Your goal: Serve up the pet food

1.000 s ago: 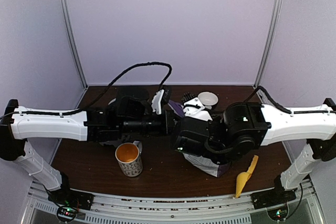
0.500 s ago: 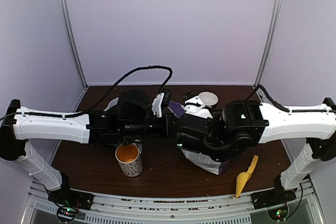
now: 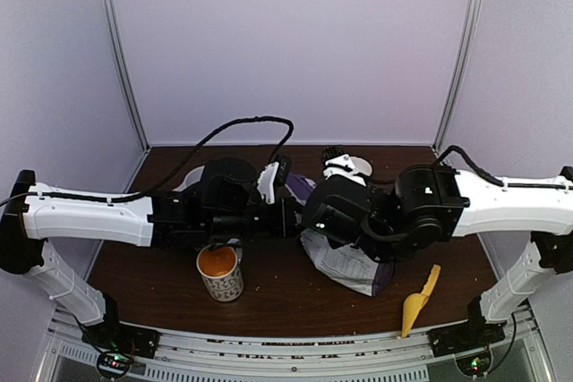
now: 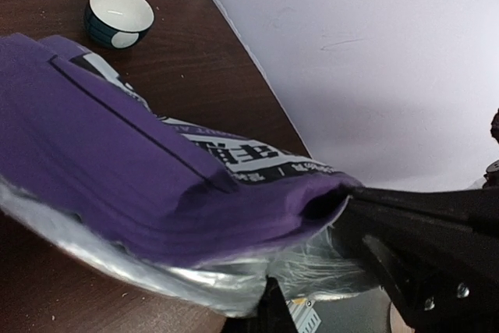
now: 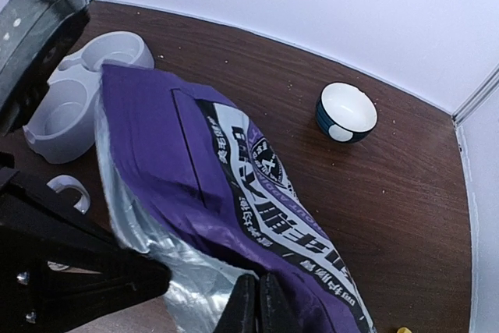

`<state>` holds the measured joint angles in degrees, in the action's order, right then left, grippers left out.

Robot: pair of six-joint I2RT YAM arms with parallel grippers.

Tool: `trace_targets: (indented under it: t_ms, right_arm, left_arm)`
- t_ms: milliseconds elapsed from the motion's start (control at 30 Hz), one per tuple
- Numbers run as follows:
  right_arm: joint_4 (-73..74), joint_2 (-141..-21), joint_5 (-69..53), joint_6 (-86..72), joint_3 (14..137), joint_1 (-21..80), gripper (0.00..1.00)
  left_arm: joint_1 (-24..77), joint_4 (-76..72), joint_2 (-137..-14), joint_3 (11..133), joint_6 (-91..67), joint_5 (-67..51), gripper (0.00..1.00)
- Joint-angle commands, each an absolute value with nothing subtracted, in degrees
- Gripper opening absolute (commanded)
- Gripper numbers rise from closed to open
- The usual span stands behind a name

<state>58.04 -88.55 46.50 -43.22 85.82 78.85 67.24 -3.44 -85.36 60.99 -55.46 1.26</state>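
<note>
The purple puppy food bag (image 3: 347, 267) is held off the table between both grippers, lying tilted with its silver inside showing at the open edge. It fills the left wrist view (image 4: 117, 169) and the middle of the right wrist view (image 5: 179, 154). My left gripper (image 3: 290, 212) is shut on the bag's silver edge, with one black finger (image 4: 282, 311) under it. My right gripper (image 3: 311, 223) is shut on the bag's purple edge (image 5: 255, 302) close beside it. No kibble shows; it is hidden inside the bag.
An orange-lined patterned mug (image 3: 219, 272) stands near the front, below my left arm. A yellow scoop (image 3: 418, 301) lies at the front right. A white double pet bowl (image 5: 86, 87) sits at the back left and a small teal and white bowl (image 5: 347, 112) at the back.
Both arms have shifted a little with the bag between them. The right wrist has swung up and to the right, and more of the bag's lower part now shows.
</note>
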Motion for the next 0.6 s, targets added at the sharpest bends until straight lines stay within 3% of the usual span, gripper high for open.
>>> trace_targets:
  t_ms: [0, 567]
  right_arm:
    - [54.59, -81.23, 47.37, -41.28, 80.90, 75.44, 0.00]
    - [49.17, -75.07, 39.63, -38.23, 78.70, 73.53, 0.00]
  left_arm:
    - [66.62, 6.15, -84.62, 58.88, -54.30, 4.28, 0.00]
    - [66.28, 6.62, -77.27, 61.86, -50.84, -1.79, 0.00]
